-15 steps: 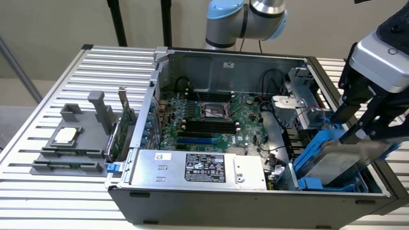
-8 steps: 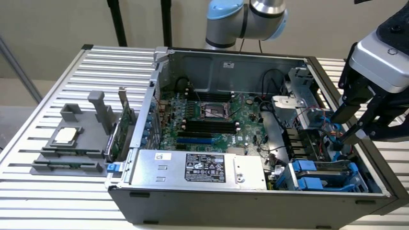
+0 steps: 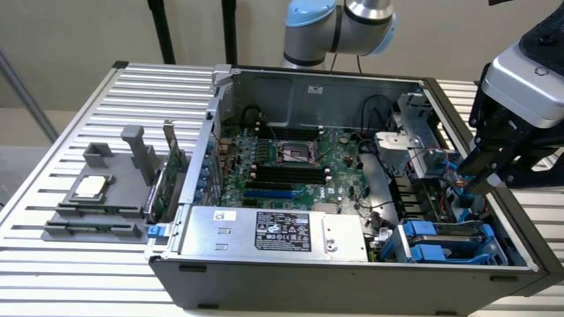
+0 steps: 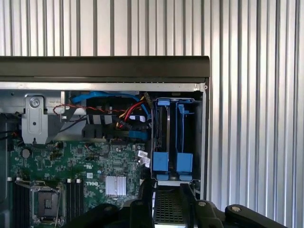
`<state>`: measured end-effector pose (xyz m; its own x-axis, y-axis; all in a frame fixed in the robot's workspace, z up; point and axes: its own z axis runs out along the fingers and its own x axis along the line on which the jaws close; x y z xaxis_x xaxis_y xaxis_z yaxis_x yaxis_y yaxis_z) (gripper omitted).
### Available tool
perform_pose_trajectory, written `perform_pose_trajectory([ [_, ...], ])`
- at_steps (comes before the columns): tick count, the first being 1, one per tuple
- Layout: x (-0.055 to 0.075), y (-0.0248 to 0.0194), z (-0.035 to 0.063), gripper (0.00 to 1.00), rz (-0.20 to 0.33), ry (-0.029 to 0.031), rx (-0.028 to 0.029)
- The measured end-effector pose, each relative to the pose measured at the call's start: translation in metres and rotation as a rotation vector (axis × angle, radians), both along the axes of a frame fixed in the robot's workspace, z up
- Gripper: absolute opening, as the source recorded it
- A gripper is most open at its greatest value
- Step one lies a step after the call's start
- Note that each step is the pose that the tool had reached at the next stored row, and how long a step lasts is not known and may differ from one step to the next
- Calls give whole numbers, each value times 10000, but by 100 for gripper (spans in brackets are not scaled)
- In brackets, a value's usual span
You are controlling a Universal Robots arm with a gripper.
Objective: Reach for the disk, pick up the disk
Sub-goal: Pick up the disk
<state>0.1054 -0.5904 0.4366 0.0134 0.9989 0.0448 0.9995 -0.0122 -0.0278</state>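
Item: open computer case (image 3: pixel 352 290) lying on a slatted metal counter (image 3: pixel 53 132), side panel off, interior facing up. Task object: the disk (image 3: pixel 454 241), seated in a drive bay at the case corner nearest the camera on the exterior view's right, held between blue carrier rails (image 4: pixel 160 161); it appears to stand on edge, though little of its metal face shows. Long axis: along the case's near wall in the exterior view, with the blue pull tabs at the end toward the power-supply box (image 3: pixel 273 231). Tool: single gripper (image 3: pixel 498 181), hanging over the case's wall on the exterior view's right, higher than the bay and farther from the camera than the disk; the disk lies below it and toward the near wall. In the wrist view the gripper (image 4: pixel 166 190) shows its fingers (image 4: pixel 142 206) spread with a gap between them, pinching nothing, and the bay's tab end sits just beyond that gap, roughly in line with it. Boundaries: case walls close on two sides of the bay, the power-supply box on a third, and a bundle of blue, red and yellow cables (image 4: pixel 123 114) on the long side away from the near wall. Open room: judged best from straight above, where nothing covers the bay. Also present: motherboard (image 3: pixel 291 158); grey parts tray (image 3: pixel 97 205) well apart on the counter.
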Motion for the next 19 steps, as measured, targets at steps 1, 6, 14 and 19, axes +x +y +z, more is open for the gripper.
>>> perform_pose_trajectory([
  [1,0,0,0,32,0,0,0],
  [6,0,0,0,25,0,0,0],
  [14,0,0,0,25,1,0,0],
  [19,0,0,0,25,0,0,0],
])
